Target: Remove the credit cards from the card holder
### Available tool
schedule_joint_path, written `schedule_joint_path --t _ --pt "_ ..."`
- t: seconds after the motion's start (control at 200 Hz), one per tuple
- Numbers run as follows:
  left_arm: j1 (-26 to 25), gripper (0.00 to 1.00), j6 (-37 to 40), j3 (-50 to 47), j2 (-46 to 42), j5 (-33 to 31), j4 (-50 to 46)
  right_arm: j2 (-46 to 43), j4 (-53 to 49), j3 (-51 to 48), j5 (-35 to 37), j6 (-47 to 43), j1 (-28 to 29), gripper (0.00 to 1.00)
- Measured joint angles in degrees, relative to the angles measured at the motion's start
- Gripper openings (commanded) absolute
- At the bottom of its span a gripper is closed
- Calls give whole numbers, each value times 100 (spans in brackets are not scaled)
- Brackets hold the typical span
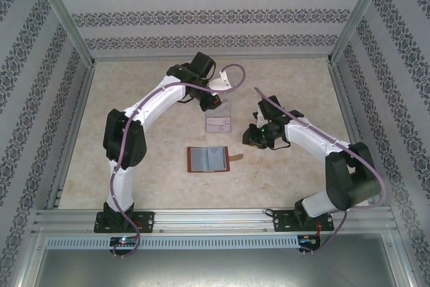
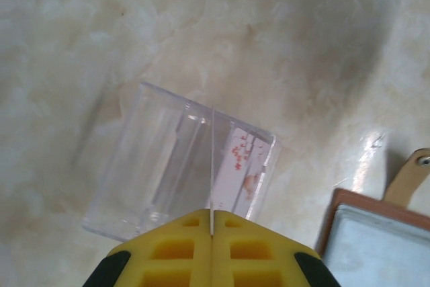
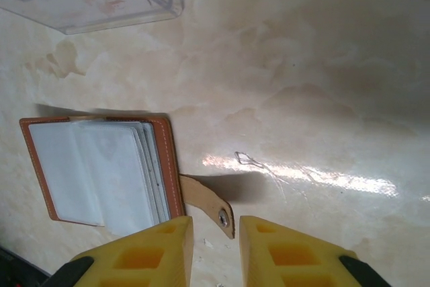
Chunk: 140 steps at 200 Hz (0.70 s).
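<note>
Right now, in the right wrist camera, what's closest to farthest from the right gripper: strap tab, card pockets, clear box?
1. Strap tab: right in front of the right gripper, slightly left.
2. Card pockets: farther off to the left, inside the card holder.
3. Clear box: farthest, at the top left.

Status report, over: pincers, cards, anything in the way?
Left pincer shut on one credit card, edge-on above the clear box. Right pincer open beside the strap tab. Card holder lies open. Nothing in the way.
</note>
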Motion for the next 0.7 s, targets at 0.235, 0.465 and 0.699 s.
schedule_joint_path --t 0.235,0.465,0.699 --pt "0 0 1193 68 92 -136 -162 -26 -17 -11 0 0 -39 27" --pt "0 0 1781 575 560 -243 -470 -26 -15 -11 -2 0 -37 27" --pt "-48 0 2070 1390 1397 -376 -1174 -26 -11 -44 -2 0 -37 27"
